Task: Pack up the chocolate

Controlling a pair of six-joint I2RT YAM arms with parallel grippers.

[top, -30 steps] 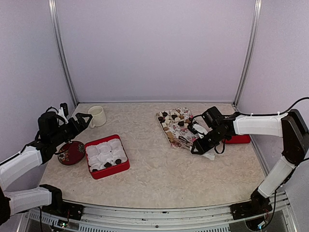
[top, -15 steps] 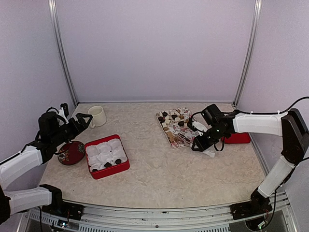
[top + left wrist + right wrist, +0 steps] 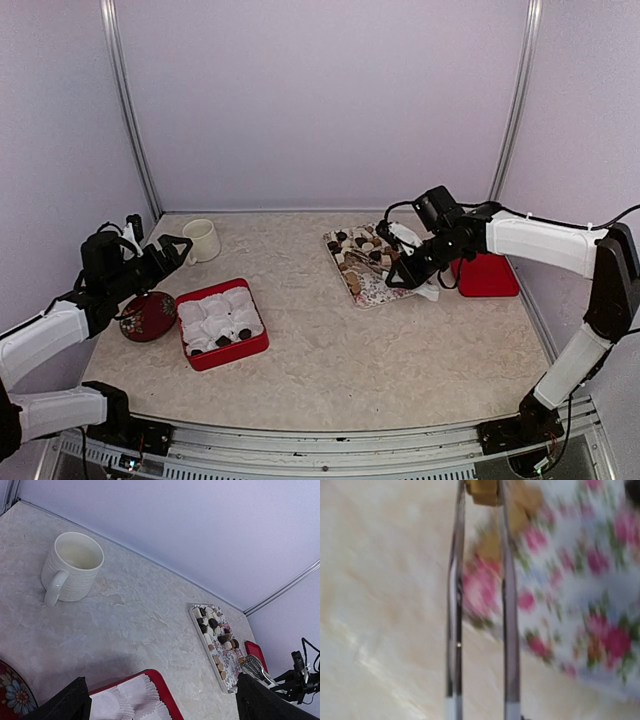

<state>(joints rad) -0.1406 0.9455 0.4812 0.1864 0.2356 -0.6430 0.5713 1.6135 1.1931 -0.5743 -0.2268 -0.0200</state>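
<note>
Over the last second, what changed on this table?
The right gripper, shut on the tongs, drew back toward the far wall over the floral tray, uncovering more of the red lid. The tongs now pinch a tan chocolate. The open left gripper, mug, red box and dish stayed put.

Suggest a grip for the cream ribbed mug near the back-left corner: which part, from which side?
Grip the cream ribbed ceramic mug by its rim, coming from above: one of the fingers inside, one outside. It stands upright with the mouth open. Probably pick the wall away from the handle, which faces roughly toward the open left gripper.
</note>
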